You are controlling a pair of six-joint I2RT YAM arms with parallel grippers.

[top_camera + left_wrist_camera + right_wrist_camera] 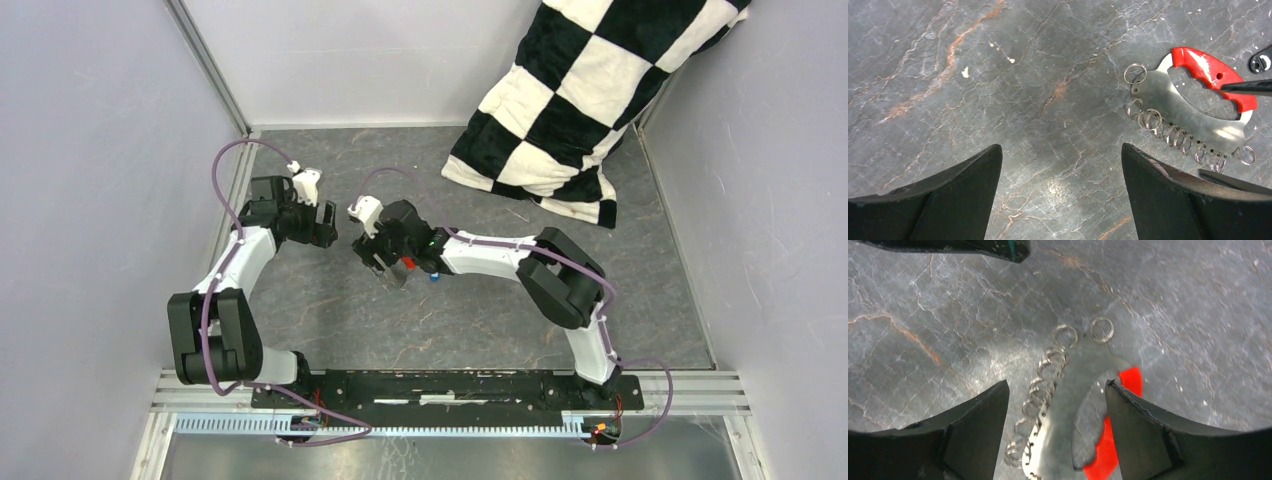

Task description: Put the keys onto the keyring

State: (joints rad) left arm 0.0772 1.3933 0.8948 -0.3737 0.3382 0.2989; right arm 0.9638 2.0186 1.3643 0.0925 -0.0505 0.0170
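Observation:
The keyring (pixel 1168 100) is a flat silver plate with a red grip (pixel 1210 70) and several small split rings along one edge, lying on the grey marbled table. My right gripper (pixel 1057 382) is open and low over it, one finger beside the rings (pixel 1040 390), the other over the red grip (pixel 1133 380). My left gripper (pixel 1060 147) is open above bare table, left of the keyring. From above, both grippers (pixel 322 222) (pixel 385 268) face each other. A blue key head (pixel 435 278) lies beside the right gripper. A black piece with a hole (pixel 1260 60), perhaps the other key, shows past the red grip.
A black-and-white checkered cloth (pixel 590 90) is heaped at the back right. Grey walls close in the left, back and right sides. A metal rail (pixel 235 190) runs along the left edge, and the arms' base bar (pixel 450 385) along the front.

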